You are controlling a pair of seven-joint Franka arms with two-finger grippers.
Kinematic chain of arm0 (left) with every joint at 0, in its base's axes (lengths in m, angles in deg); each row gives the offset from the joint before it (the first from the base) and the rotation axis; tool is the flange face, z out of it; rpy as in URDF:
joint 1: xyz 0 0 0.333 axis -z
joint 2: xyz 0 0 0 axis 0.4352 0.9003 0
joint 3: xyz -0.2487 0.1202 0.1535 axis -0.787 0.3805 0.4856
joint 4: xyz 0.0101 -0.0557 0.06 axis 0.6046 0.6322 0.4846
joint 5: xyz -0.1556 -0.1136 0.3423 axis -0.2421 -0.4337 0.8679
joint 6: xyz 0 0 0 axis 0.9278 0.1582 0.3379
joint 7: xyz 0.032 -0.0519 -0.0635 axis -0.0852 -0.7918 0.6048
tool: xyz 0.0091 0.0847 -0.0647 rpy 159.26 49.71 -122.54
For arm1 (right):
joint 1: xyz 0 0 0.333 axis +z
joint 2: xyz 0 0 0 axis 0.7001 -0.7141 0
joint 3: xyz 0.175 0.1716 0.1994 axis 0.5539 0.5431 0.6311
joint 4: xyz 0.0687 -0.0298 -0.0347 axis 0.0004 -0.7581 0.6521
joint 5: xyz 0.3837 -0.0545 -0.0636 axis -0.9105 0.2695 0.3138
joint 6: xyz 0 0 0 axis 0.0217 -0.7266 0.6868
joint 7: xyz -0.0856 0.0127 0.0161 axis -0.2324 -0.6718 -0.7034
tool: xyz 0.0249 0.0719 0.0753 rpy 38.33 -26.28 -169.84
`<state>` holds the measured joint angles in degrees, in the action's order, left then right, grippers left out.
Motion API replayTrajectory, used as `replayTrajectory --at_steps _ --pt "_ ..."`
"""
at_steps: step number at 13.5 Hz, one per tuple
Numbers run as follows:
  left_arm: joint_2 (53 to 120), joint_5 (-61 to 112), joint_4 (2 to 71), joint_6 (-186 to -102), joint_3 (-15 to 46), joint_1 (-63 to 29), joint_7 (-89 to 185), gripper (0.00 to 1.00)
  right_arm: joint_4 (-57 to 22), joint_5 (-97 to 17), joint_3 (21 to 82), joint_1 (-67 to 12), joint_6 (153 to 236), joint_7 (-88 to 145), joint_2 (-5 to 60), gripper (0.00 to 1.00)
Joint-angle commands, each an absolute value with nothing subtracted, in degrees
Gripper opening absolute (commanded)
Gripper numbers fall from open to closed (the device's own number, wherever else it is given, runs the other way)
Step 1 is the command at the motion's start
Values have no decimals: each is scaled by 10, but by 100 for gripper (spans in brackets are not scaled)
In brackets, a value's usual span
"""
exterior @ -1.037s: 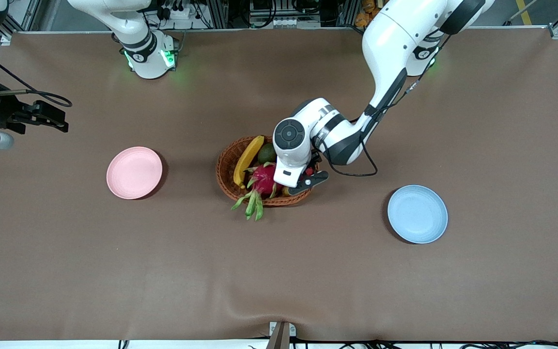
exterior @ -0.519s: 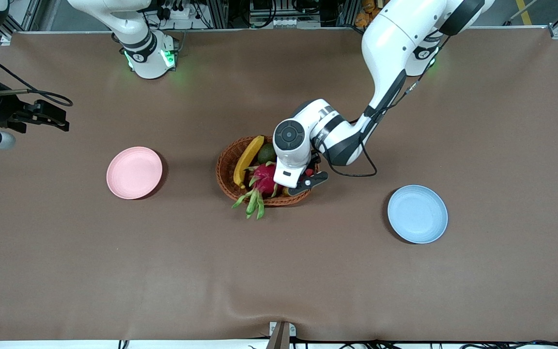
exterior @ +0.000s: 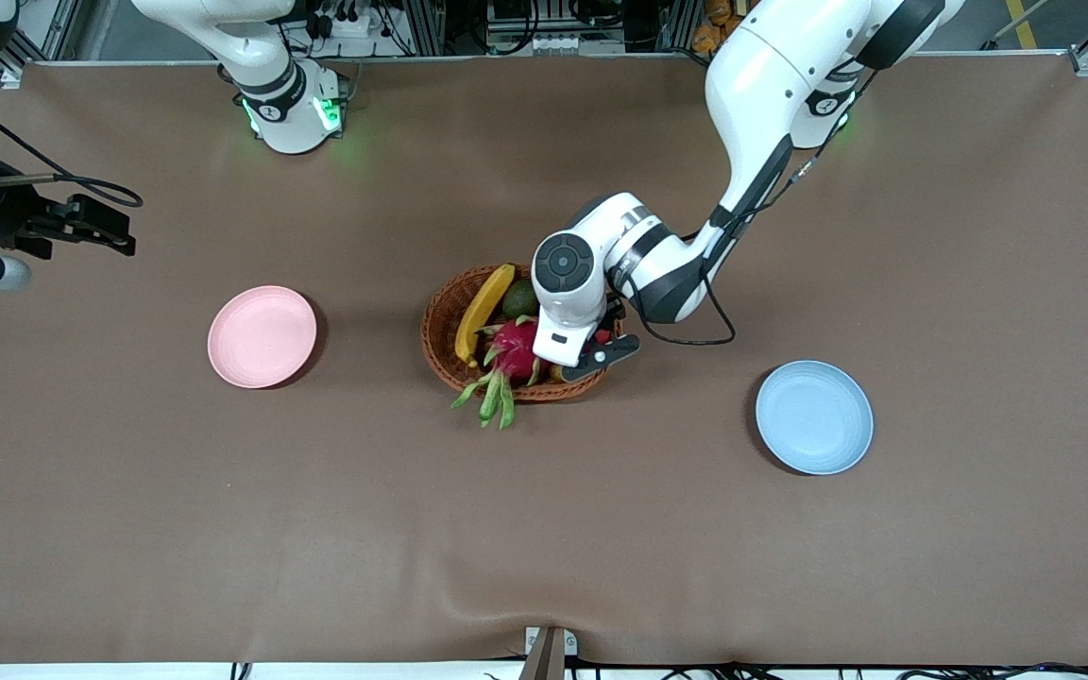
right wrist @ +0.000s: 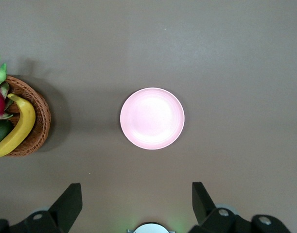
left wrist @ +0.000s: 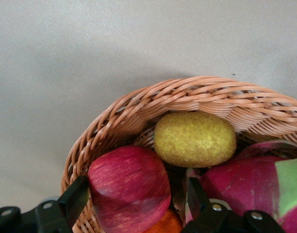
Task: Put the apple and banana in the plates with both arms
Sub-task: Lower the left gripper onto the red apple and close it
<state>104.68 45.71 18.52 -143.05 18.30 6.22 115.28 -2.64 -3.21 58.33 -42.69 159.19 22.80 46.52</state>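
The red apple [left wrist: 129, 187] lies in the brown wicker basket [left wrist: 197, 92], against its wall. My left gripper [left wrist: 137, 196] is down in the basket [exterior: 440, 331] with its jaws open on either side of the apple. One finger [left wrist: 76, 196] touches the apple and the other stands a little apart from it. In the front view the wrist hides most of the apple. The yellow banana [exterior: 484, 310] lies along the basket's edge toward the right arm's end and shows in the right wrist view [right wrist: 17, 128]. My right gripper [exterior: 114, 241] waits, open and empty [right wrist: 136, 208], high over the table beside the pink plate [exterior: 262, 336].
The light blue plate [exterior: 814, 416] lies toward the left arm's end, nearer the front camera than the basket. The basket also holds a pink dragon fruit [exterior: 514, 349], a green fruit [exterior: 520, 300], a yellow-brown oval fruit [left wrist: 195, 139] and an orange fruit [left wrist: 163, 225].
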Motion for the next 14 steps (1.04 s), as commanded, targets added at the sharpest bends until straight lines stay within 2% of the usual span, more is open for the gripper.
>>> replayTrajectory --at_steps 1,14 --pt "1040 473 178 -1404 186 69 1169 90 -22 -36 583 -425 1586 221 463 100" --pt "1037 473 178 -1374 185 73 1177 89 -22 -36 583 -421 1586 222 463 100"
